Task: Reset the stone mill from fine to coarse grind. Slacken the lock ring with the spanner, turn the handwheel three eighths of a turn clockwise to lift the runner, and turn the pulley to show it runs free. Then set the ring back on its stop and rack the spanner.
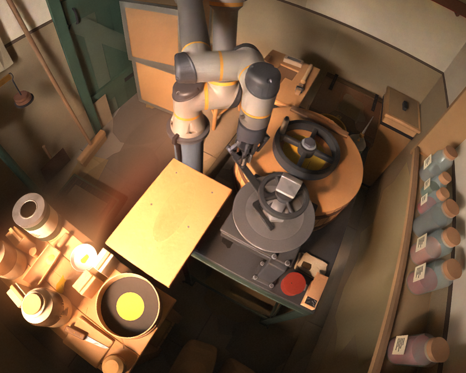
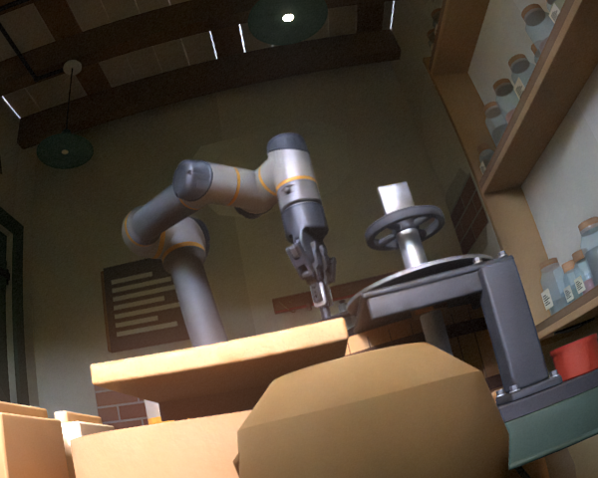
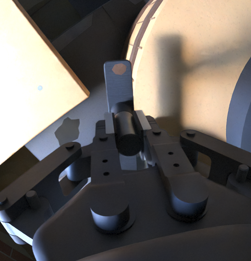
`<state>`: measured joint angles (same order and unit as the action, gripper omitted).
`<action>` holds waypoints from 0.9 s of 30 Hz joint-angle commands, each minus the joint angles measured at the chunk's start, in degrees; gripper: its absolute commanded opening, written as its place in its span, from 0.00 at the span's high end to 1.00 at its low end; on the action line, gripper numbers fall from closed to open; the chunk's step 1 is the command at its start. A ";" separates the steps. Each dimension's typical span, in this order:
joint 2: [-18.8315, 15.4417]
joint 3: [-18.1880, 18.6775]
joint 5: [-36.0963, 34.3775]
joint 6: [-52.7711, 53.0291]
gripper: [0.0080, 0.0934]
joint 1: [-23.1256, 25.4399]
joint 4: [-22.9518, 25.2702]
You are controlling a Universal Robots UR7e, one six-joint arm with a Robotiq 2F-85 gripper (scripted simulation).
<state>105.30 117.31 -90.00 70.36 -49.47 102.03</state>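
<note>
The mill stands at the centre of the room, with a grey disc (image 1: 273, 220) on a dark frame and a small handwheel (image 1: 283, 197) on a post above it. A larger dark pulley wheel (image 1: 306, 148) lies on the round wooden tun behind. The spanner (image 1: 253, 185) is a dark bar running from the disc's middle out toward the left rear. Its round handle (image 3: 125, 129) is held in my closed gripper (image 1: 244, 156) at the bar's outer end. The flat tip (image 3: 118, 80) with a copper hexagon mark sticks out past the fingers.
Behind the mill are wooden cabinets (image 1: 152, 50) and my arm's base post (image 1: 190, 149). A yellow board (image 1: 169, 220) lies close to the left of the gripper. A red cap (image 1: 293, 283) sits on the frame's front. Jars line the right shelf (image 1: 434, 224).
</note>
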 commanded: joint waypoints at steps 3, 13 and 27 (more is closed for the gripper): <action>-0.01 -0.01 0.00 0.00 0.98 -0.01 0.05; -0.10 -0.08 0.00 -5.59 1.00 -1.67 0.07; -0.79 -0.61 0.00 -16.53 1.00 -4.73 0.23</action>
<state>104.54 116.72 -89.82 53.78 -54.16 102.08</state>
